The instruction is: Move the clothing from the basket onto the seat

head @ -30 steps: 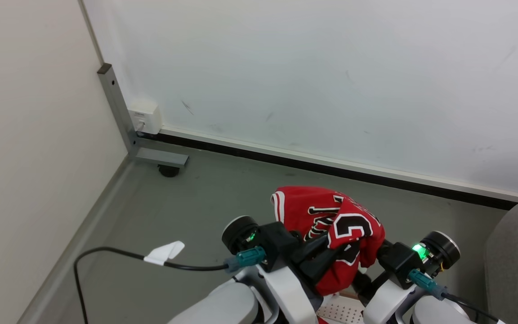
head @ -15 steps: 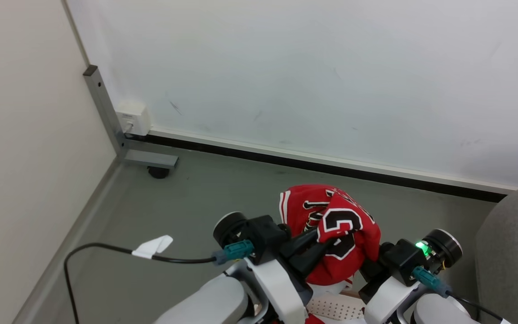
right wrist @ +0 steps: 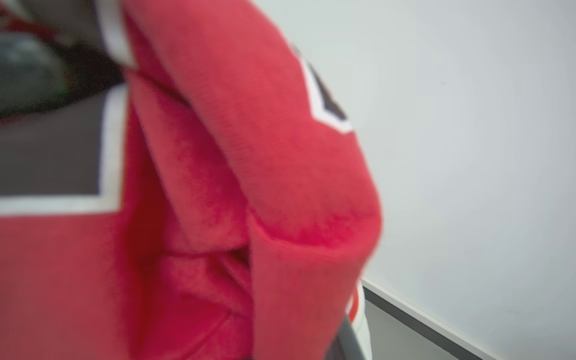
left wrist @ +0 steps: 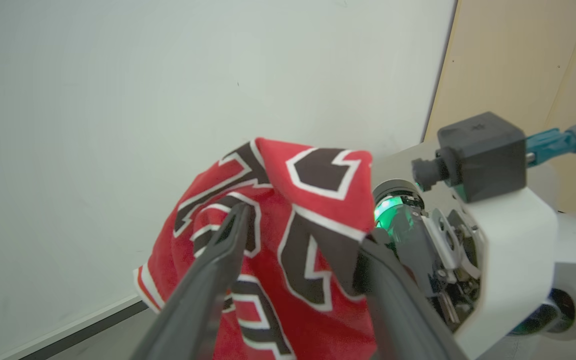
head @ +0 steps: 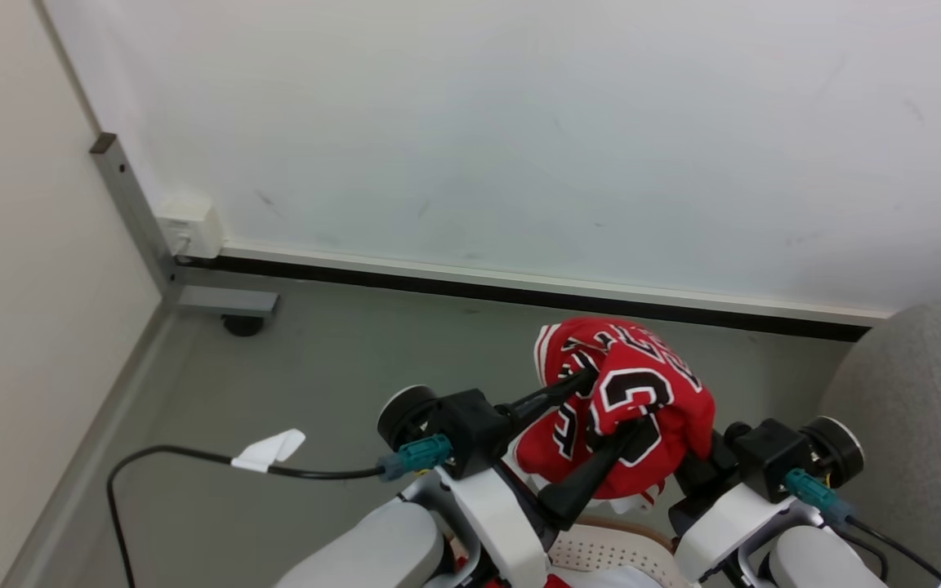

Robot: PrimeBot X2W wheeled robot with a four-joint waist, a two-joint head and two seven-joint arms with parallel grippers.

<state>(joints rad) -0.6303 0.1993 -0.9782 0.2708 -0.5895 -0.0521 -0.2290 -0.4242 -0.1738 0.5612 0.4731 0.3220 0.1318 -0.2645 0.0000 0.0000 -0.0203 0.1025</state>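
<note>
We must swing the soft red numbered clothing (head: 671,408) gently to the grey upholstered seat (head: 920,408). The left gripper (head: 617,400) is splayed, and the right gripper (head: 695,465) is closed on the cloth.

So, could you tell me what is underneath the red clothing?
Below the clothing the basket shows its perforated wall and brown rim; what lies in it is covered.

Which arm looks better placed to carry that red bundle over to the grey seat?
Right. The seat lies on the robot's right, beside the right arm, which the clothing drapes against; the left fingers stand spread wide around it.
</note>
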